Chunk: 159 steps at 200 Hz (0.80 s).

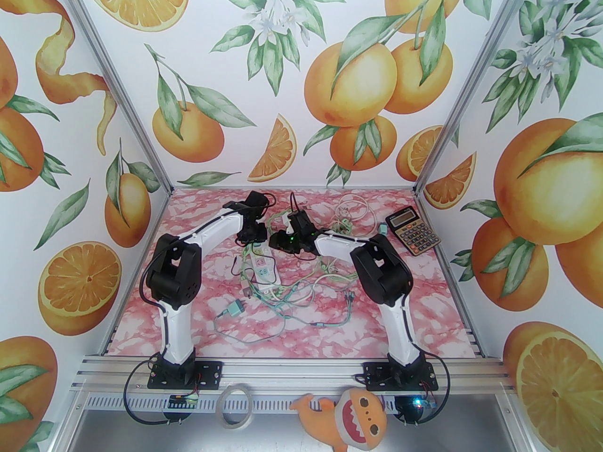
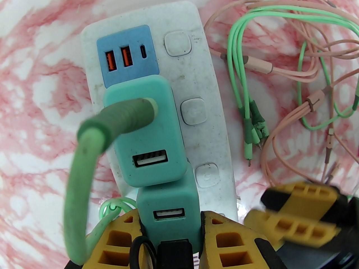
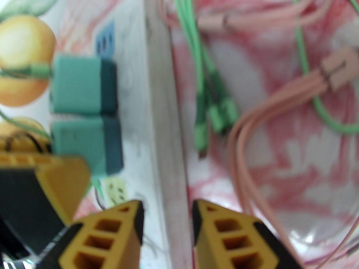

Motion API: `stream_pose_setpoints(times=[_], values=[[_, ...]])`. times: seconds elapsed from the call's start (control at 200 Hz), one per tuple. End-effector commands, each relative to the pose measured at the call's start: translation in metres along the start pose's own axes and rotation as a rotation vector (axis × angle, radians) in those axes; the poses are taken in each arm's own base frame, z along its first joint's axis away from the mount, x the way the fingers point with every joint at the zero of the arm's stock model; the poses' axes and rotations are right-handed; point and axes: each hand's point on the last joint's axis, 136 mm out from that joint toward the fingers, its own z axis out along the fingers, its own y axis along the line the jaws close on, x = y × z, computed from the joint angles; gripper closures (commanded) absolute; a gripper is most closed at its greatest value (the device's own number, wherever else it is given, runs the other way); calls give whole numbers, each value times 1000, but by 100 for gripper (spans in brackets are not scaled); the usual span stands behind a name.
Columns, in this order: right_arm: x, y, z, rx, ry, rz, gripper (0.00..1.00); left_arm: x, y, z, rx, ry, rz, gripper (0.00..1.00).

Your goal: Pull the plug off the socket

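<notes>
— When we look down from above, where does the plug sit?

— Mid-table, on the white power strip (image 1: pixel 264 271) that lies among loose cables, its long axis running away from our bases. Our left gripper (image 1: pixel 248 239) and right gripper (image 1: pixel 281 243) hang close together over its far end. The plugs are too small there to sort out.

— And from the left wrist?

— Two chargers stand one behind the other on the strip's face. The far teal plug (image 2: pixel 145 130) carries a thick green cable (image 2: pixel 81 161). The near teal plug (image 2: pixel 165 206) is clenched in our left jaws, one finger on each flank, and it looks fully seated. We judge the pull must go straight off the face, along the prongs and toward this camera.

— The right wrist?

— Blurred. Our right jaws stand slightly apart astride the strip's long edge, just short of the plugs. We cannot tell whether they pinch it or merely hover. Since the left arm has the plug, we would want the right arm bracing the strip.
</notes>
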Motion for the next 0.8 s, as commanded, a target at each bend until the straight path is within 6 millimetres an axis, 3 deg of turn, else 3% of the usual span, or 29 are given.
stream_pose_setpoints(times=[0.0, 0.455, 0.606, 0.791], values=[[-4, 10, 15, -86, 21, 28, 65, -12, -11, -5, 61, -21, 23, 78], [18, 2, 38, -46, 106, -5, 64, -9, -16, -1, 76, 11, 4, 78], [32, -33, 38, 159, 130, -10, 73, -11, -16, -7, 12, 3, 52, 82], [46, -62, 36, 230, 159, 54, 74, -12, -19, -11, -103, -27, 138, 82]])
